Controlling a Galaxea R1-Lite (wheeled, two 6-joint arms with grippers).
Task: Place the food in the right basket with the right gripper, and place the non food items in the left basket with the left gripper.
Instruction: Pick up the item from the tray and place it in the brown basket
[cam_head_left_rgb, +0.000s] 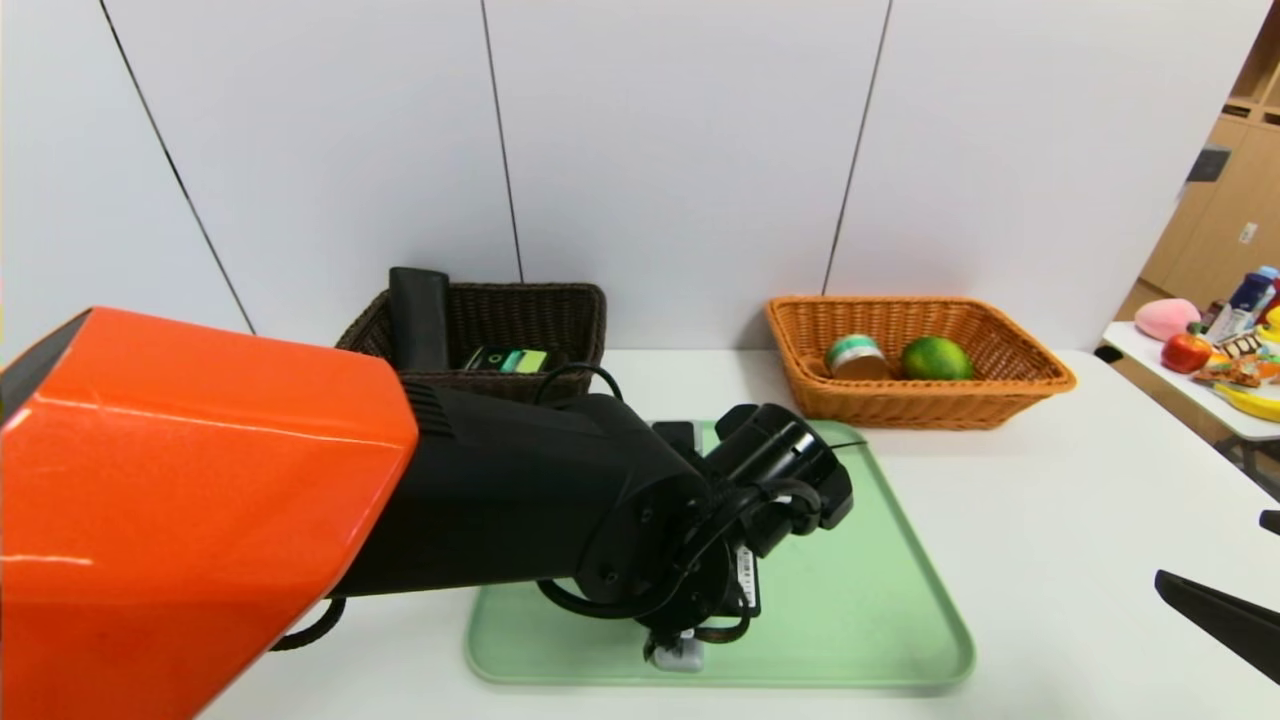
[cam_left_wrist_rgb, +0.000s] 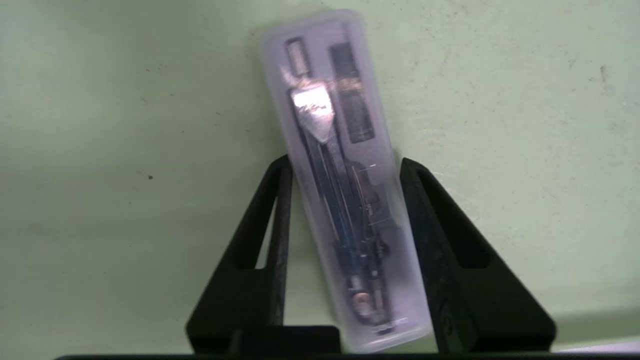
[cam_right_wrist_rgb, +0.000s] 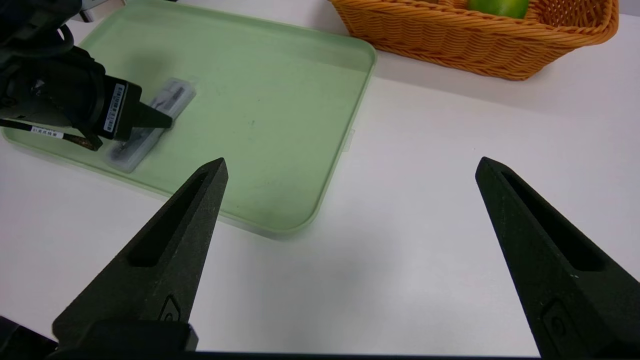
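- Compass case (cam_left_wrist_rgb: 345, 190): the slim clear-grey case lies flat on the green tray (cam_head_left_rgb: 880, 600), toward the tray's near-left part, and it is the last item not yet in a basket.
- The left gripper (cam_left_wrist_rgb: 345, 170) straddles it. One finger stands on each long side of the case, whose long axis runs out between them, slightly skewed. The jaws look closed onto its sides or very nearly so, but I cannot tell whether they have a firm clamp.
- The left arm is plainly the nearer one. The right gripper (cam_right_wrist_rgb: 350, 170) hangs spread wide over bare table at the near right, well apart from the case.
- The left basket (cam_head_left_rgb: 560, 310) lies far and left of the tray, and already holds the black pouch (cam_head_left_rgb: 418, 315) and the green-and-black box (cam_head_left_rgb: 515, 360).
- The right basket (cam_head_left_rgb: 1000, 385) holds the lime (cam_head_left_rgb: 936, 358) and the tin can (cam_head_left_rgb: 856, 357).
- Nothing lies between case and dark basket. Its near rim is probably the only thing to clear, and the skew may let the case swing.
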